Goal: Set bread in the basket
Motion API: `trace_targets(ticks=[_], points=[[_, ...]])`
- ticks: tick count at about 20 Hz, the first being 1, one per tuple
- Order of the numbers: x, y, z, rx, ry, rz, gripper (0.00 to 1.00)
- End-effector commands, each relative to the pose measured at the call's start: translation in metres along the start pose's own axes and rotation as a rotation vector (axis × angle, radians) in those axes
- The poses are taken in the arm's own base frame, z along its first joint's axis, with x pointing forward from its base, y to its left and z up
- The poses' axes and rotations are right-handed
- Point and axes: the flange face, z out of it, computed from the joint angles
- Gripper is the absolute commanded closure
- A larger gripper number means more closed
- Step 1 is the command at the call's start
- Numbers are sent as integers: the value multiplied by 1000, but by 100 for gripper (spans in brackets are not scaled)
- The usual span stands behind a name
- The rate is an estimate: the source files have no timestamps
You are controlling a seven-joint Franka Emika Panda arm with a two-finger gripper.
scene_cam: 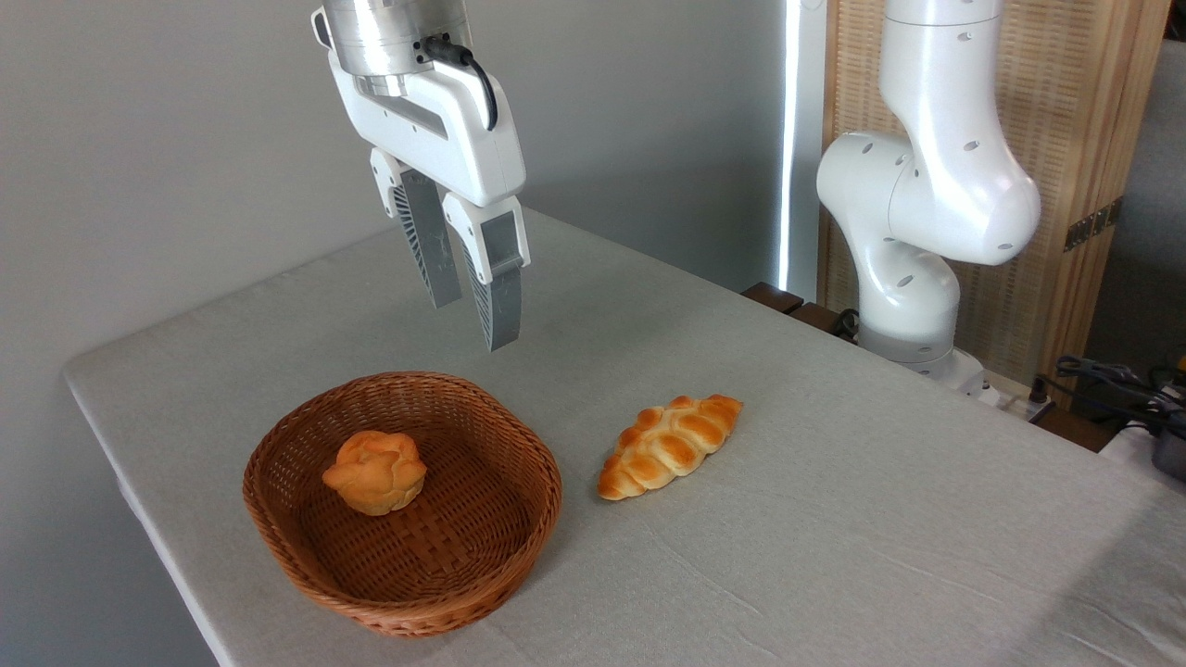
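High above the wide brown woven wicker basket [519, 519], the robot's hand [473, 324] hangs empty, fingers wide apart. The small round golden bun [375, 472] sits inside the basket. The job looks done, so the hand only needs to lift away.

Colours here are pretty warm: the bread [375, 472] is golden-orange on its knotted top with a paler base, sitting in a basket [500, 556] of brown woven wicker with a checkered weave on the bottom. The braided loaf [669, 446] goes glossy orange-brown with pale yellow seams. Table [834, 519] cloth is light grey-beige. The gripper [473, 320] is white with grey ribbed fingers [496, 296].
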Motion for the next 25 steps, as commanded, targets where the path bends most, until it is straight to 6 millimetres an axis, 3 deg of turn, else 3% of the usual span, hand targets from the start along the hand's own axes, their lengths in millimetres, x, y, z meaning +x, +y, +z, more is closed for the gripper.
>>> trace_targets(ticks=[1,25], points=[[1,-2,-6,14,-6,-50,0],[-1,-7,-6,33,-14,-70,0]])
